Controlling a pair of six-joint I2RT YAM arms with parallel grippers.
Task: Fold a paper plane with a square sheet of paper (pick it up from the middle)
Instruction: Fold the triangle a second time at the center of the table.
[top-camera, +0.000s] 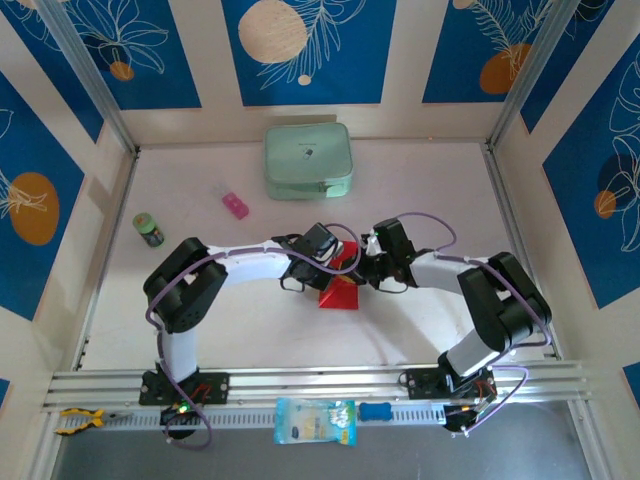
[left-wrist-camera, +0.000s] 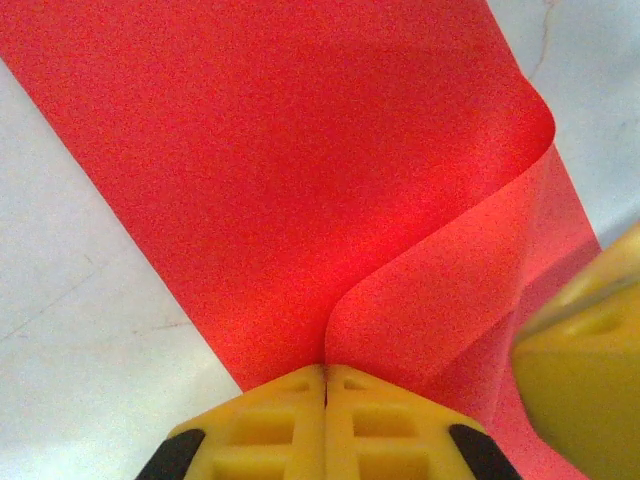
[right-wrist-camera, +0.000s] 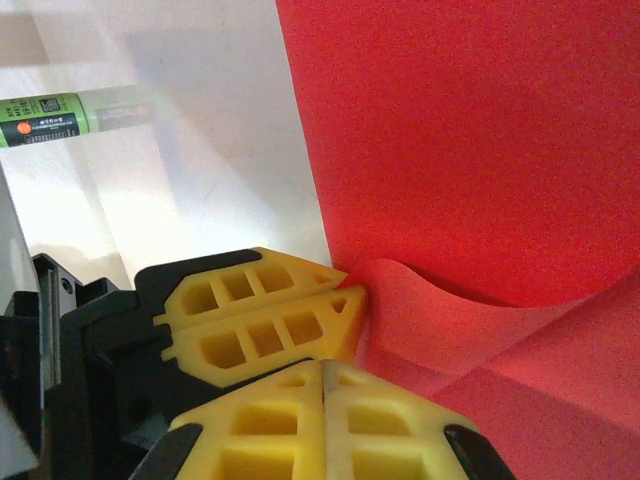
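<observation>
The square sheet of paper (top-camera: 340, 296) is bright red and stands up like a small tent at the table's middle, between the two arms. My left gripper (top-camera: 335, 268) is shut on it. In the left wrist view the curled sheet (left-wrist-camera: 300, 180) runs straight into the closed seam of the left gripper (left-wrist-camera: 325, 372). My right gripper (top-camera: 358, 270) meets it from the right. In the right wrist view the right gripper (right-wrist-camera: 323, 366) is shut beside the sheet (right-wrist-camera: 460, 150) and just under the left gripper (right-wrist-camera: 350, 290). I see no paper in the right gripper's seam.
A pale green case (top-camera: 308, 160) lies at the back. A small pink block (top-camera: 235, 205) and a green-capped jar (top-camera: 149, 229) sit to the left. A packet (top-camera: 315, 421) and yellow pliers (top-camera: 78, 420) rest by the front rail.
</observation>
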